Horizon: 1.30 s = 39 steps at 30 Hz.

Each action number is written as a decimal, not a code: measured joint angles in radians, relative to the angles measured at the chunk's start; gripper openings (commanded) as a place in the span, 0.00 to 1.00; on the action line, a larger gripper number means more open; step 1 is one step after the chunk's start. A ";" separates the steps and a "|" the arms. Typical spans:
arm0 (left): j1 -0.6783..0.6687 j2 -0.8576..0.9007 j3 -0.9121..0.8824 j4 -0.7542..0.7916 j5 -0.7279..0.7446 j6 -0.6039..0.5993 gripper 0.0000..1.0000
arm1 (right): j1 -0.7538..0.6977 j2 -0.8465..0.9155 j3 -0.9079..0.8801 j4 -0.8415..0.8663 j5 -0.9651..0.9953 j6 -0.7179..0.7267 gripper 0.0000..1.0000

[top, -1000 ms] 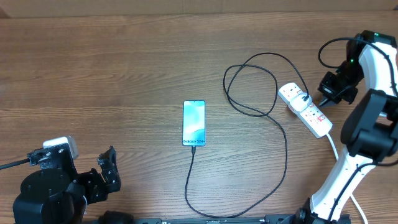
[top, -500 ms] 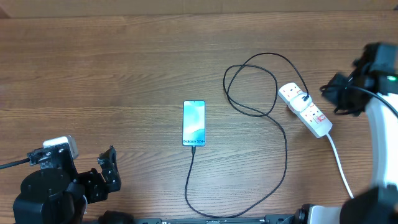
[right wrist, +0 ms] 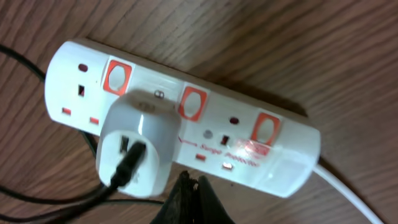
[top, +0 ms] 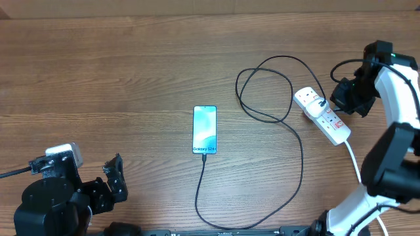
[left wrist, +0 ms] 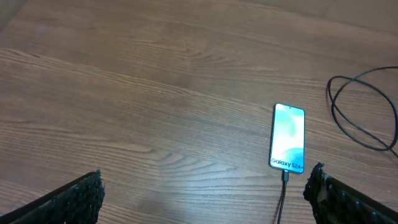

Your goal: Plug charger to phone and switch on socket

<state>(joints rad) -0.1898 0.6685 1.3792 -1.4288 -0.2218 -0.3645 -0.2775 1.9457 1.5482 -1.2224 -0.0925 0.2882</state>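
Note:
The phone [top: 205, 130] lies face up mid-table, screen lit, also in the left wrist view [left wrist: 288, 137]. The black charger [top: 301, 157] runs from a connector at the phone's bottom edge [left wrist: 285, 177], loops across the table and ends in a white adaptor [right wrist: 140, 146] plugged into the socket [right wrist: 205, 134]. The socket [top: 321, 113] lies at the right with red switches [right wrist: 193, 102]. My right gripper [right wrist: 189, 182] is shut, its tips just beside the socket's long side, holding nothing. My left gripper [left wrist: 202, 199] stands open high at the front left, far from the phone.
The socket's thick white cord [top: 354, 160] trails toward the front right, past the right arm's base. The charger forms a double loop [top: 262, 92] left of the socket. Bare wooden table [top: 118, 78] lies behind and left of the phone.
The right arm swung out to the right and came back; its gripper sits again by the socket's right side. Phone, cable, socket and left arm have not moved.

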 measured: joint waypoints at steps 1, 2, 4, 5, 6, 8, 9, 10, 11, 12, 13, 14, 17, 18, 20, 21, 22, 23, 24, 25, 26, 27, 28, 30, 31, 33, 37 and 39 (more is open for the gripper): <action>0.000 0.000 0.000 0.000 0.000 0.000 1.00 | 0.000 0.008 0.004 -0.001 -0.002 -0.001 0.04; 0.000 0.000 0.000 0.000 0.000 0.000 0.99 | 0.000 0.025 0.014 0.000 -0.007 0.000 0.04; 0.000 0.000 0.000 0.000 0.000 0.000 1.00 | -0.002 0.034 0.021 -0.002 -0.009 0.000 0.04; 0.000 0.000 0.000 0.000 0.000 0.000 1.00 | -0.002 0.034 0.024 -0.001 -0.010 -0.001 0.04; 0.000 0.000 0.000 0.000 0.000 0.000 0.99 | -0.002 0.038 0.028 -0.001 -0.011 0.000 0.04; 0.000 0.000 0.000 0.000 0.000 0.000 1.00 | -0.003 0.048 0.034 0.000 -0.013 -0.001 0.04; 0.000 0.000 0.000 0.000 0.000 0.000 1.00 | -0.003 0.059 0.036 0.002 -0.013 0.000 0.04; 0.000 0.000 0.000 0.000 0.000 0.000 1.00 | -0.003 0.070 0.036 0.005 -0.014 -0.001 0.04; 0.000 0.000 0.000 0.000 0.000 0.000 1.00 | -0.003 0.082 0.036 0.007 -0.014 -0.001 0.04; 0.000 0.000 0.000 0.000 0.000 0.000 1.00 | -0.003 0.094 0.036 0.010 -0.015 -0.001 0.04; 0.000 0.000 0.000 0.000 0.000 0.000 1.00 | -0.003 0.105 0.036 0.013 -0.015 -0.001 0.04; 0.000 0.000 0.000 0.000 0.000 0.000 0.99 | -0.003 0.114 0.036 0.018 -0.015 -0.001 0.04; 0.000 0.000 0.000 0.000 0.000 0.000 1.00 | -0.003 0.128 0.036 0.027 -0.016 -0.001 0.04; 0.000 0.000 0.000 0.000 0.000 0.000 0.99 | -0.003 0.129 0.036 0.029 -0.015 -0.001 0.04; 0.000 0.000 0.000 0.000 0.000 0.000 1.00 | -0.003 0.129 0.036 0.034 -0.014 -0.001 0.04; 0.000 0.000 0.000 0.000 0.000 0.000 1.00 | -0.004 0.129 0.036 0.035 -0.015 -0.001 0.04; 0.000 0.000 0.000 0.000 0.000 0.000 1.00 | -0.004 0.129 0.036 0.037 -0.015 -0.001 0.04; 0.000 0.000 0.000 0.000 0.000 0.000 1.00 | -0.004 0.129 0.036 0.039 -0.014 -0.001 0.04; 0.000 0.000 0.000 0.000 0.000 0.000 1.00 | -0.004 0.129 0.036 0.041 -0.014 0.000 0.04; 0.000 0.000 0.000 0.000 0.000 0.000 1.00 | -0.004 0.129 0.036 0.043 -0.014 -0.001 0.04; 0.000 0.000 0.000 0.000 0.000 0.000 1.00 | -0.004 0.129 0.036 0.044 -0.014 -0.001 0.04; 0.000 0.000 0.000 0.000 0.000 0.000 1.00 | -0.004 0.129 0.036 0.044 -0.014 -0.001 0.04; 0.000 0.000 0.000 0.000 0.000 0.000 1.00 | -0.004 0.129 0.036 0.043 -0.015 -0.001 0.04; 0.000 0.000 0.000 0.000 0.000 0.000 0.99 | -0.004 0.132 0.036 0.044 -0.016 -0.002 0.04; 0.000 0.000 0.000 0.000 0.000 0.000 1.00 | -0.004 0.136 0.036 0.044 -0.015 -0.001 0.04; 0.000 0.000 0.000 0.000 0.000 0.000 0.99 | -0.004 0.153 0.036 0.043 -0.017 -0.005 0.04; 0.000 0.000 0.000 0.000 0.000 0.000 0.99 | -0.010 0.171 0.048 0.027 -0.031 -0.016 0.04; 0.000 0.000 0.000 0.000 0.000 0.000 1.00 | -0.011 0.172 0.051 0.024 -0.034 -0.020 0.04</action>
<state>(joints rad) -0.1898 0.6685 1.3792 -1.4288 -0.2218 -0.3645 -0.2882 2.1174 1.5990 -1.1988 -0.1261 0.2684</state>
